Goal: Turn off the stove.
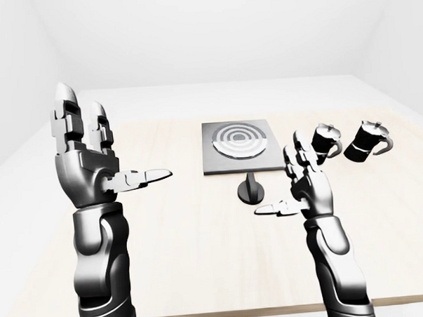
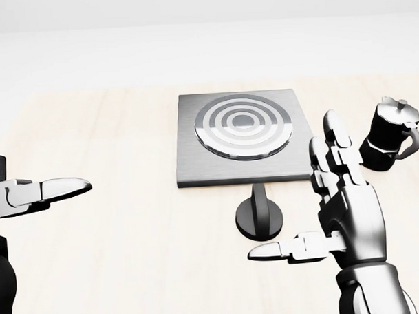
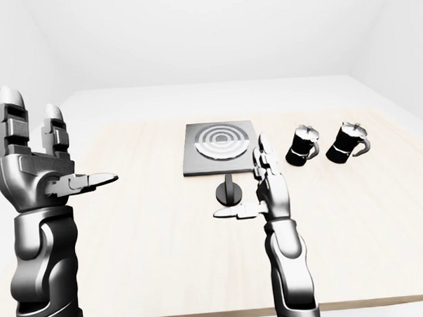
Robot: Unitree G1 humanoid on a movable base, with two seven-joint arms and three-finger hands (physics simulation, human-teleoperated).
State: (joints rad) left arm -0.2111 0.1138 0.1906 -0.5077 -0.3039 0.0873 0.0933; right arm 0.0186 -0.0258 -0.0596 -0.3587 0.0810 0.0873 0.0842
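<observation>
hovering with fingers spread, the right hand [image 2: 342, 214] grips nothing, just right of the stove's round knob [image 2: 258, 217].

the stove [image 2: 247, 136] lies flat on the pale table [image 2: 116, 257], its ringed burner above the knob in the head view; the right thumb points left just below the knob, whether touching i cannot tell. the left hand [image 1: 92, 160] is raised and spread wide, empty, well left of the stove. two dark moka pots [image 1: 328, 141] [image 1: 367, 140] stand to the stove's right.
</observation>
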